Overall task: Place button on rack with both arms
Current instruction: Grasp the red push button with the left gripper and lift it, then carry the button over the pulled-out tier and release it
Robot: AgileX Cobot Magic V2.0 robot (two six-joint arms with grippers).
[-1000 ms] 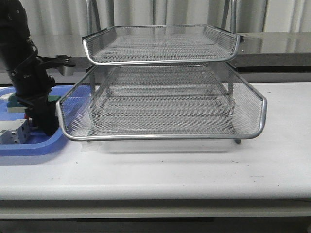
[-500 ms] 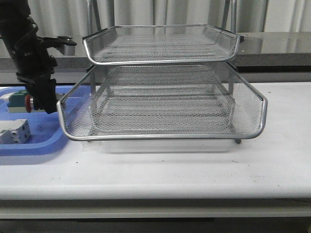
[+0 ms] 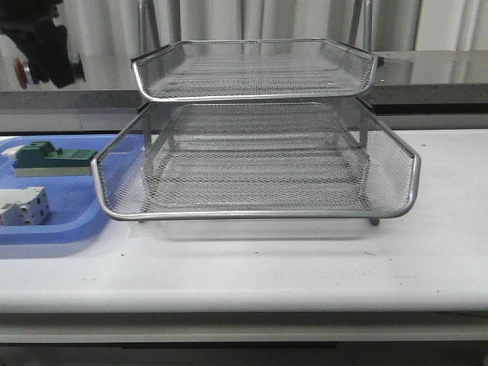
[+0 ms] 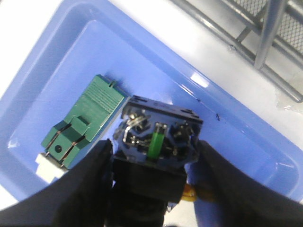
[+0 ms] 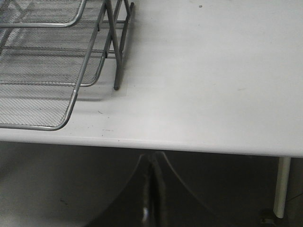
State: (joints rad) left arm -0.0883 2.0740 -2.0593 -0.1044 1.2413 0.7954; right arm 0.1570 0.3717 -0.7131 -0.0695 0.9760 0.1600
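My left gripper (image 3: 44, 59) is high at the far left, level with the rack's top tier, shut on the button. The button's red head (image 3: 23, 72) sticks out to the left of the fingers. In the left wrist view the button's black body and blue terminal end (image 4: 158, 135) sit clamped between the two dark fingers of the gripper (image 4: 155, 150). The silver wire-mesh rack (image 3: 252, 216) stands mid-table, to the right of the gripper. My right gripper (image 5: 151, 163) is shut and empty, above the table's front edge, near the rack's right leg (image 5: 117, 71).
A flat blue tray (image 3: 53, 232) lies at the left under my left gripper, holding a green block (image 3: 49, 158) and a white block (image 3: 23, 206). The tray (image 4: 61, 56) and green block (image 4: 83, 125) also show in the left wrist view, beside the rack's frame (image 4: 267, 33).
My left gripper has risen from the blue tray with the button in it, from tray level up to the height of the rack's top tier. The blocks stay in the tray.
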